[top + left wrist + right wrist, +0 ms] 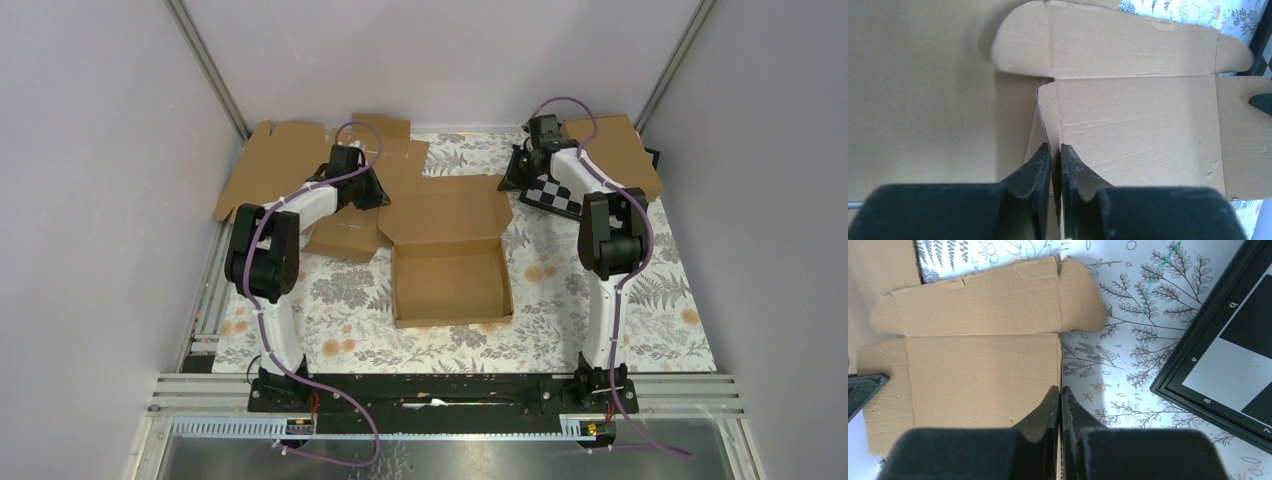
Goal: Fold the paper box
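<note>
Floral table cover (650, 300) carries the paper box (449, 285) at centre, its lid open toward the far side. Left gripper (1055, 152) pinches the lid's left edge, jaws narrow. Right gripper (1060, 392) pinches the right edge likewise.

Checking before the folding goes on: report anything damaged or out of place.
The paper box shows wear: a small tear nicks the outer edge of its lid flap, and the lid panel carries creases and small dents. The chessboard lies askew, partly hidden by the right arm. Nothing is spilled.
</note>
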Controlling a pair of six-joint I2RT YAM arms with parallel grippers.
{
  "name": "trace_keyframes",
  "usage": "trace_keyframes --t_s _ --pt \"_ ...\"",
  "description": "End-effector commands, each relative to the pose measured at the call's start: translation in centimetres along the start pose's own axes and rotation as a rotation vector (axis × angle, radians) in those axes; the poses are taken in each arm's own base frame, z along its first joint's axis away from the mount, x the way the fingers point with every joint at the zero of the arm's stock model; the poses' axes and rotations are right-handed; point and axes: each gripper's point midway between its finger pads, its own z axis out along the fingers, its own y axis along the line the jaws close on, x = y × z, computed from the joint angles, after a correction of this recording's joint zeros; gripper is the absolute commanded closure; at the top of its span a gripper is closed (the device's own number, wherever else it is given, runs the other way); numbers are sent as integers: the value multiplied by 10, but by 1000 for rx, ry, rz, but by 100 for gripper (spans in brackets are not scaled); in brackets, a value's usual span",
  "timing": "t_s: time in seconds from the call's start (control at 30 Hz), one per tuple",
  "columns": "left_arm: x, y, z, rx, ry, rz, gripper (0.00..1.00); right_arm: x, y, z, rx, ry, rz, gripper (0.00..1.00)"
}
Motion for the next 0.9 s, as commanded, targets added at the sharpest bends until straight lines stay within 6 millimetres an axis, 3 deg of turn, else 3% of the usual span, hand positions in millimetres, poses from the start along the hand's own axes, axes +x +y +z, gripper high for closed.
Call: trace_keyframes --t_s 0.0,0.07,0.27,0.47,0.6,0.73,0.87 --pt "-32 -30 -8 36 -125 86 91 -12 17 -9 -4 -40 -53 100" --pt "-38 -35 -15 7 -167 121 100 -16 23 -16 8 -66 -76 100" --pt "-52 -70 -50 -106 -343 301 100 -26 49 -47 119 -201 -228 100" --pt "-57 -116 -103 -108 -562 420 100 -36 75 -93 169 -415 -298 100" --pt "-59 -137 -146 -81 -762 440 100 -40 80 -121 152 -566 -280 100" --pt "-58 -146 -185 -42 -957 409 100 -44 94 -149 83 -731 -285 100" --pt "-55 -156 -205 26 -1045 411 100 -41 107 -177 28 -885 -316 100"
